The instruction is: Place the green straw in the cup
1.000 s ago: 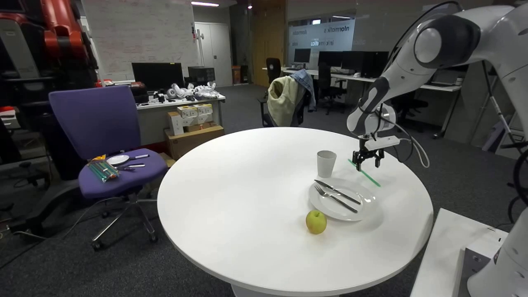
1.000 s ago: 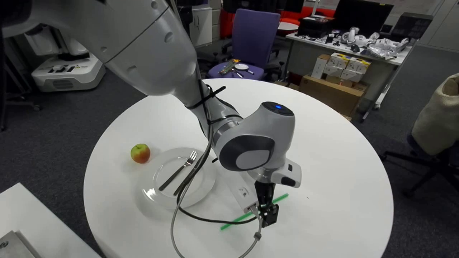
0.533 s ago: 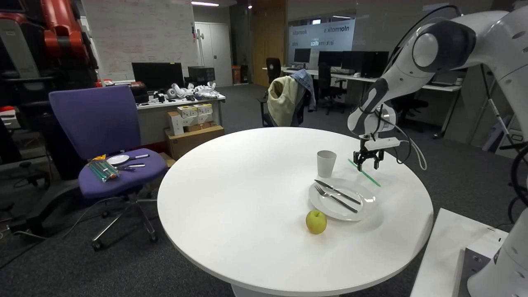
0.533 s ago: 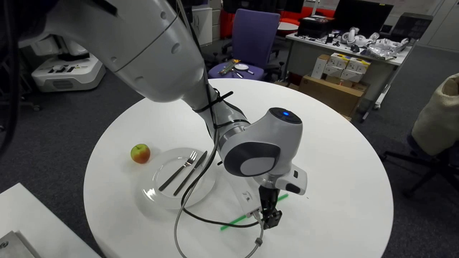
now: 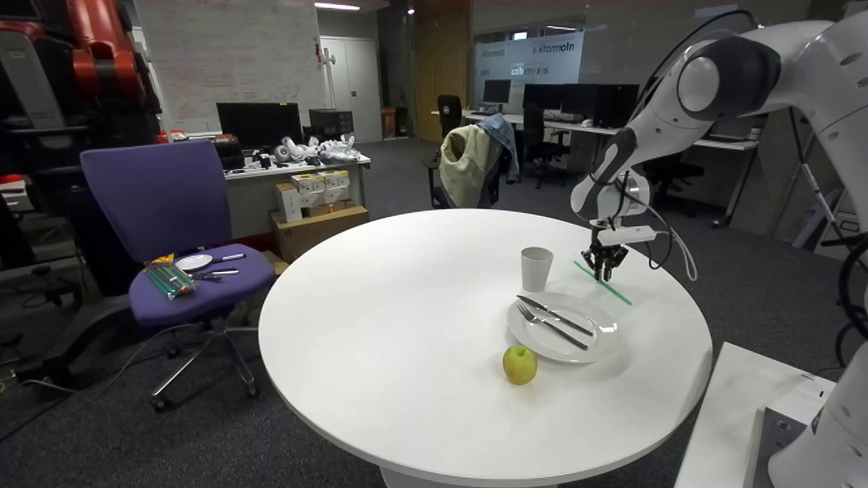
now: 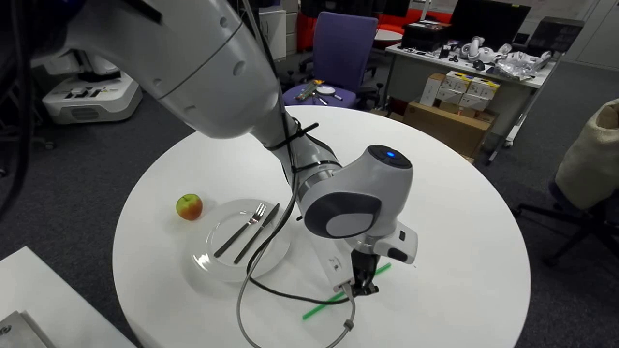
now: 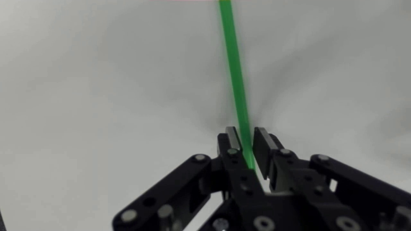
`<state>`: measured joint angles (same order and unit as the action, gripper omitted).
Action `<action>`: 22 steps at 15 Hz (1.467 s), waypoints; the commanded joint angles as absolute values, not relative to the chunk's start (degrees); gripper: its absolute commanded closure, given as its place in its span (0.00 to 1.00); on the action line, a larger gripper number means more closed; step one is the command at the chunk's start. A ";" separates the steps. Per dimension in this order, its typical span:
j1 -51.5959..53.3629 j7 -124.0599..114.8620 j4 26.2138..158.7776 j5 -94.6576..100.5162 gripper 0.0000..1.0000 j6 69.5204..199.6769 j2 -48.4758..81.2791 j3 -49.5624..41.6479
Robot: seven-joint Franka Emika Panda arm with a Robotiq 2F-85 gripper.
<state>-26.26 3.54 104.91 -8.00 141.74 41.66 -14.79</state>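
The thin green straw [image 7: 236,70] lies on the white table and runs between the fingers of my gripper [image 7: 246,136] in the wrist view. The jaws stand close together around it, with a narrow gap visible on the right pad's side, so the straw is not clasped. In an exterior view the gripper [image 5: 603,276] is low over the middle of the straw [image 5: 617,293]. Both ends of the straw [image 6: 316,310] show past the gripper [image 6: 366,290] in an exterior view. The white cup [image 5: 536,271] stands upright beside the straw's far end; the arm hides it elsewhere.
A wide white plate [image 5: 532,339] holds a knife [image 5: 557,316] and a fork [image 5: 553,331], between the straw and a yellow-green apple [image 5: 520,366]. All stand on the round white table [image 5: 393,325]. Loose cables [image 6: 273,294] hang from the arm near the plate.
The fingers have drawn from wide apart to a narrow gap around the straw. The straw has shifted slightly on the table. The arm has moved a little; cup, plate and apple have not.
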 commanded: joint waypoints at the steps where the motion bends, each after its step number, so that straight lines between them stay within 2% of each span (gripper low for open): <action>1: -27.42 3.00 103.18 -9.02 0.76 141.22 42.14 -13.85; 2: -27.37 2.89 103.14 -8.98 0.54 141.23 42.18 -13.89; 4: -27.31 2.78 103.11 -8.91 0.51 141.27 42.23 -13.93; 6: -27.27 2.68 103.09 -8.81 0.39 141.30 42.28 -13.99; 7: -27.27 2.65 103.06 -8.81 0.45 141.28 42.33 -14.00; 9: -27.22 2.57 103.00 -8.74 0.49 141.32 42.49 -14.05; 10: -27.20 2.53 102.99 -8.73 0.56 141.31 42.53 -14.07; 12: -27.20 2.46 102.96 -8.73 0.52 141.34 42.67 -14.08; 18: -27.21 2.22 102.13 -8.65 0.50 141.35 43.62 -14.16; 19: -27.19 2.15 101.92 -8.61 0.75 141.33 43.78 -14.20; 20: -27.22 2.16 101.74 -8.60 0.75 141.35 43.89 -14.20; 22: -27.23 2.09 101.56 -8.63 0.91 141.36 43.95 -14.19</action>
